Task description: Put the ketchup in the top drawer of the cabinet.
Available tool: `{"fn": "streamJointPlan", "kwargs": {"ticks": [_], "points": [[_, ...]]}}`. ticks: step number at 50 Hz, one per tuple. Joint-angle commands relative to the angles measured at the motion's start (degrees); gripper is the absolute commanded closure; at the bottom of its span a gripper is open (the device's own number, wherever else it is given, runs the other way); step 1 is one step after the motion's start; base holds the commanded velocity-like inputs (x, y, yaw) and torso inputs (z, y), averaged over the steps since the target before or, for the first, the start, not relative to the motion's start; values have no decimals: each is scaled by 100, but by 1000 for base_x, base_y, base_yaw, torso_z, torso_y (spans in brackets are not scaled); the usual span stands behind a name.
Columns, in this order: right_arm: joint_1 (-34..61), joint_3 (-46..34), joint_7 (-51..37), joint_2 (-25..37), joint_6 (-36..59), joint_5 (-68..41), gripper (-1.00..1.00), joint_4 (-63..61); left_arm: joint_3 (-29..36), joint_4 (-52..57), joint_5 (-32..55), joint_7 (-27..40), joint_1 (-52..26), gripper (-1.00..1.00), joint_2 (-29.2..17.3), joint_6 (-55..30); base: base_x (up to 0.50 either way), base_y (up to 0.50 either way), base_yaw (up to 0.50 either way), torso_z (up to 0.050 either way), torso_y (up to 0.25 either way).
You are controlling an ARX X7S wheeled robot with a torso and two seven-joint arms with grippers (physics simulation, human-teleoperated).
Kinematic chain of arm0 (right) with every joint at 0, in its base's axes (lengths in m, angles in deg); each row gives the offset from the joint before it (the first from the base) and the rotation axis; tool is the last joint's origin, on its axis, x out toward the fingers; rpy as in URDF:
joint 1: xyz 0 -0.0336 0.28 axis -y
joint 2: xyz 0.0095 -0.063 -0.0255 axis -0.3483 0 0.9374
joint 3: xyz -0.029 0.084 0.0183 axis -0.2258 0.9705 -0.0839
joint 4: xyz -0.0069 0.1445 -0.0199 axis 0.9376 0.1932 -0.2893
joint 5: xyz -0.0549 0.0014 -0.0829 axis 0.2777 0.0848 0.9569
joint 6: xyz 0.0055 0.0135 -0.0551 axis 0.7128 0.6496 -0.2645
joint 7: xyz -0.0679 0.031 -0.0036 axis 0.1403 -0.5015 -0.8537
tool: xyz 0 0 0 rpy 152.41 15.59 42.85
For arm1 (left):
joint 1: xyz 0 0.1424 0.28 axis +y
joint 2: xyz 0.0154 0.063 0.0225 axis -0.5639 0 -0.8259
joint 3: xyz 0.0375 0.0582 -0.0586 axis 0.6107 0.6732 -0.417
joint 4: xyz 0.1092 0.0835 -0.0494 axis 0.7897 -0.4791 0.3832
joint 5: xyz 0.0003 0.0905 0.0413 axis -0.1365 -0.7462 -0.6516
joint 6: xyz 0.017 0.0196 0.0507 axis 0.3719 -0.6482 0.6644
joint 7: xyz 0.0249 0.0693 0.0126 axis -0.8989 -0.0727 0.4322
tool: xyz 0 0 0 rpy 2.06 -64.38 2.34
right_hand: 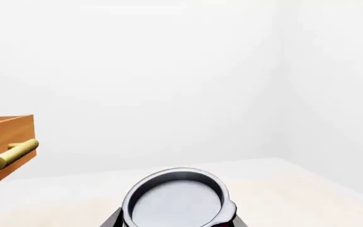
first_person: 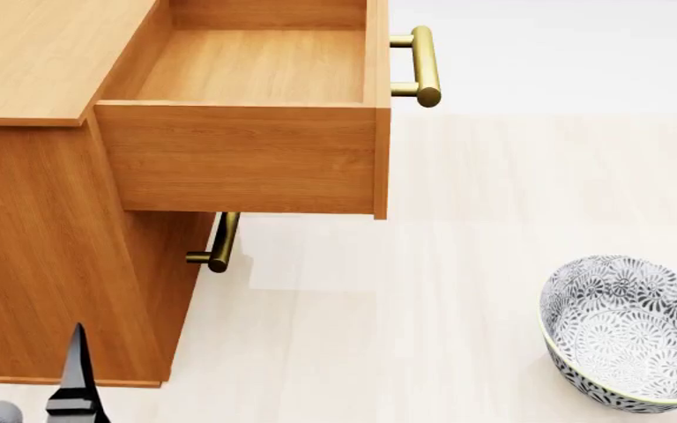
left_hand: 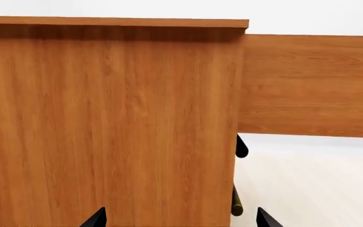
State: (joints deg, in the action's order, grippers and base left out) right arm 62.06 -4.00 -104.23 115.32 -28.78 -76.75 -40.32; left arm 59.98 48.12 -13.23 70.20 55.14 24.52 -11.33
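The ketchup (right_hand: 176, 201) shows its silver-grey top and a sliver of red label in the right wrist view. My right gripper (right_hand: 176, 223) is shut on it, one finger on each side, off to the handle side of the drawer. The top drawer (first_person: 244, 159) is pulled out of the cabinet (first_person: 45, 247) and is empty inside; its brass handle (first_person: 425, 66) faces right. My left gripper (left_hand: 181, 220) is open, facing the cabinet's side panel (left_hand: 106, 118), with one finger (first_person: 77, 379) showing low in the head view.
A grey-white patterned bowl (first_person: 633, 330) stands on the pale floor at the right. The lower drawer's brass handle (first_person: 221, 242) sticks out under the open drawer. The drawer's side (left_hand: 307, 85) overhangs the floor.
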Motion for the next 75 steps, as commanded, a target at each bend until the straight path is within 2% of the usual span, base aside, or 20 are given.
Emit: {"fn": "streamJointPlan", "kwargs": {"ticks": [1, 13, 14, 17, 28, 46, 75], "points": [[1134, -253, -626, 738, 786, -487, 100, -284, 13, -85, 25, 11, -51, -100, 0, 15, 0, 0, 0, 0, 0], [2332, -762, -1033, 1284, 1186, -1005, 100, -257, 17, -174, 50, 18, -71, -100, -5, 60, 0, 0, 0, 0, 0], [2695, -873, -1185, 1464, 1353, -1264, 100, -242, 20, -177, 49, 20, -77, -100, -5, 60, 0, 0, 0, 0, 0], [2805, -1024, -1152, 1449, 1294, -1159, 100, -213, 27, -195, 49, 21, -86, -100, -6, 72, 0, 0, 0, 0, 0], [4400, -2112, -1321, 1635, 1623, -1299, 100, 53, 68, -271, 43, 30, -103, -100, -2, 109, 0, 0, 0, 0, 1], [6408, -3428, -1243, 1291, 2123, -1156, 100, 520, 73, -291, 79, 61, -90, -100, -26, 147, 0, 0, 0, 0, 0], [8154, -4639, -815, 444, 2277, -476, 100, 1464, 82, -206, 117, 137, -6, -100, -89, 187, 0, 0, 0, 0, 0]]}}
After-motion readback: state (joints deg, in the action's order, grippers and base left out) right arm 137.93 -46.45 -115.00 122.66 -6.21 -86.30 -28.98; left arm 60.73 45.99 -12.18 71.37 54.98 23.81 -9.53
